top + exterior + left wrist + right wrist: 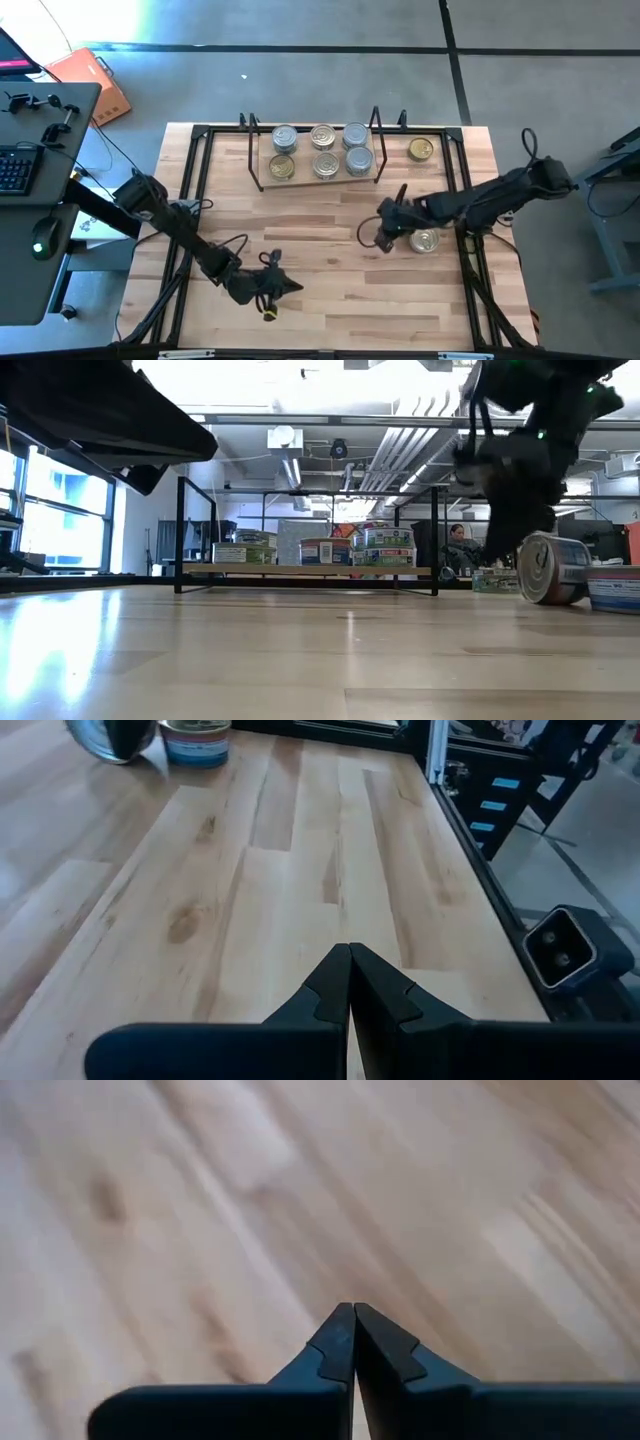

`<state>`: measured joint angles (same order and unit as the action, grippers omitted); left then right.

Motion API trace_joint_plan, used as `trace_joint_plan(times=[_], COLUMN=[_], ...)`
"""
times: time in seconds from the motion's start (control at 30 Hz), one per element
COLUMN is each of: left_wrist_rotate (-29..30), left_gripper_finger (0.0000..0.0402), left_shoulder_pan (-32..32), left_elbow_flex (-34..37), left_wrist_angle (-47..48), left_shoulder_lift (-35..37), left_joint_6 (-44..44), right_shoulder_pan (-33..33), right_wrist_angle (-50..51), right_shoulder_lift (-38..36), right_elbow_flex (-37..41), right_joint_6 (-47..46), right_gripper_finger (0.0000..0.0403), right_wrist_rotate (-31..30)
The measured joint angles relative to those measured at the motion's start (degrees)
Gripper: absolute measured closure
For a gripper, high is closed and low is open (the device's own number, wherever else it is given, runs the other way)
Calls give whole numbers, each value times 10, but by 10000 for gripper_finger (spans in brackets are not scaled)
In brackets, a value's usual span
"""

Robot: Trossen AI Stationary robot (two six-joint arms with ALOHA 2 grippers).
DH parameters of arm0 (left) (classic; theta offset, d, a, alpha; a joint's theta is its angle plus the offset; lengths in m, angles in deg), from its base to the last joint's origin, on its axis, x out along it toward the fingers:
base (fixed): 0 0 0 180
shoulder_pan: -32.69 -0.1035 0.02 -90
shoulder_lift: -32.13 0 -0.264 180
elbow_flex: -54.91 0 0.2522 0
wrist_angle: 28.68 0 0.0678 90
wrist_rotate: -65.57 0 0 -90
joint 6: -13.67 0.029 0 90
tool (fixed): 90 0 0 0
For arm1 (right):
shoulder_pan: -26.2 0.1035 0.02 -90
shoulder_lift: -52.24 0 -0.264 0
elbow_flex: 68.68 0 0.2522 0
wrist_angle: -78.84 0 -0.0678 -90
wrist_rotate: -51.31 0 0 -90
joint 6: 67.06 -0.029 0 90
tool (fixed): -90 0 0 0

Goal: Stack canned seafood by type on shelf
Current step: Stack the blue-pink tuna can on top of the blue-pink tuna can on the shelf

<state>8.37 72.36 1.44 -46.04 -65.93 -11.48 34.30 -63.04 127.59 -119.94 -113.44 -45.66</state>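
The shelf (268, 152), a low wooden rack with black wire uprights, stands at the table's far middle with several tins of canned seafood (322, 150) on it in two rows. A gold-topped tin (421, 150) sits on the table right of it. Another tin (425, 240) lies under my right arm; in the low view this tin (548, 568) is tipped up on its edge beside an upright tin (615, 588). My right gripper (353, 1320) is shut over bare wood, just left of the tipped tin. My left gripper (350, 960) is shut near the front edge (288, 287).
A black metal frame (195, 180) runs around the tabletop's edges. Bare wood lies between the two grippers and in front of the shelf. A desk with a keyboard (15, 170) stands beyond the table's left side.
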Motion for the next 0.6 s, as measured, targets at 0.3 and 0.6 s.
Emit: trace_joint_plan(times=[0.3,0.6], left_wrist_rotate=[42,-31], left_gripper_finger=[402,402], left_shoulder_pan=[-81,-345], left_elbow_flex=[2,167], left_wrist_angle=[367,381], left_shoulder_lift=[119,281], left_joint_6=[-184,-133], right_shoulder_pan=[42,39], right_wrist_angle=[-83,-92], right_shoulder_lift=[0,0], right_elbow_flex=[0,0], right_joint_6=[37,106], right_gripper_finger=[402,402], right_wrist_rotate=[-32,-128])
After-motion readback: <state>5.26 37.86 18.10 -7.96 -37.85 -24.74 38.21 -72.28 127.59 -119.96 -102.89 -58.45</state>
